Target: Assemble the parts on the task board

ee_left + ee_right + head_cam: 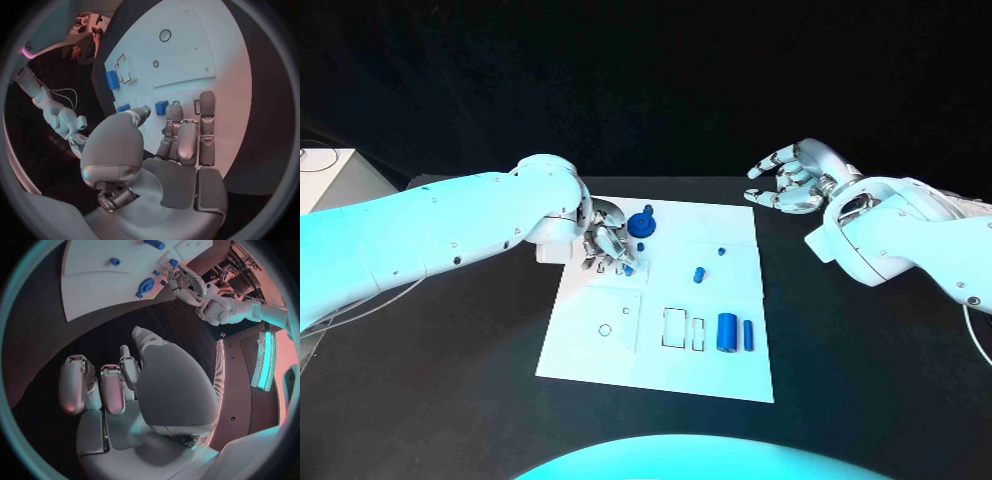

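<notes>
The task board (668, 300) lies flat on the black table (862, 370), with a large blue cylinder (727, 332) and a thinner blue pin (749, 335) lying side by side just beside its outlined rectangular recesses (684, 329), a small blue peg (700, 272) near its middle, and a round blue wheel-like part (642, 223) at its far edge. The left hand (606, 243) is lowered over the board just beside the wheel-like part, fingers pointing down and close together near a small blue piece (629, 268); whether they pinch it I cannot tell. The right hand (795, 176) hovers over the table close to the board's far right corner, fingers loosely curled and spread, holding nothing.
</notes>
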